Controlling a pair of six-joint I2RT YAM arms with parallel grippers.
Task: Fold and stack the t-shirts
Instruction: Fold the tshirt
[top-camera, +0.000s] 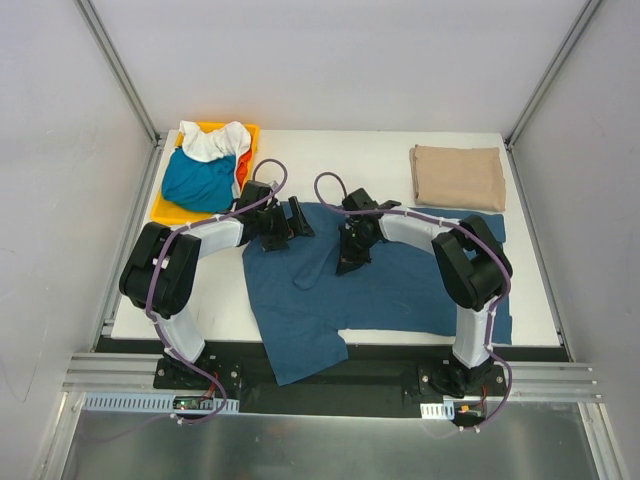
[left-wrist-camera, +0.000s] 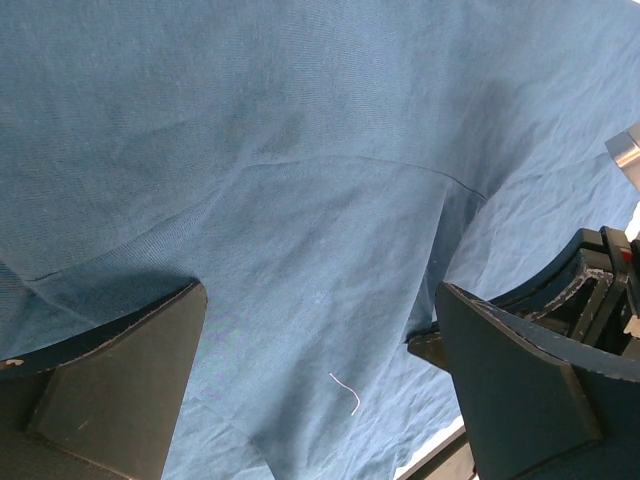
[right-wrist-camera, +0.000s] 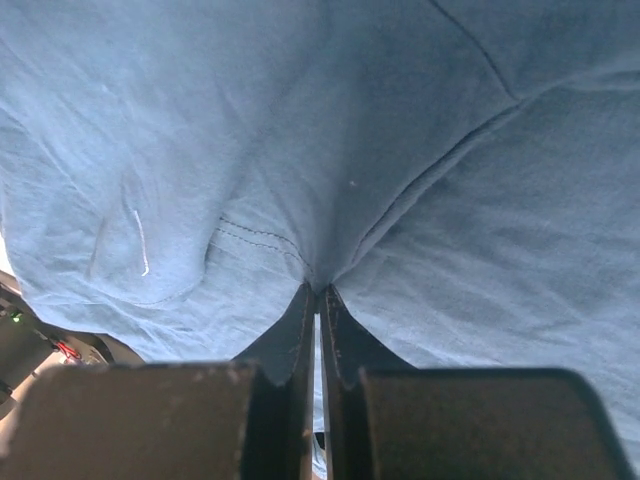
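A dark navy t-shirt lies spread and rumpled on the white table, one part hanging over the near edge. My right gripper is shut on a pinch of this navy cloth near its middle. My left gripper is open just above the shirt's far left edge; cloth fills its view between the spread fingers. A beige-tan t-shirt lies folded at the far right. Teal, white and orange-red shirts are heaped in the tray.
A yellow tray stands at the table's far left corner. Grey walls and metal frame posts enclose the table. The table's near edge runs under the navy shirt, with the arm bases below it.
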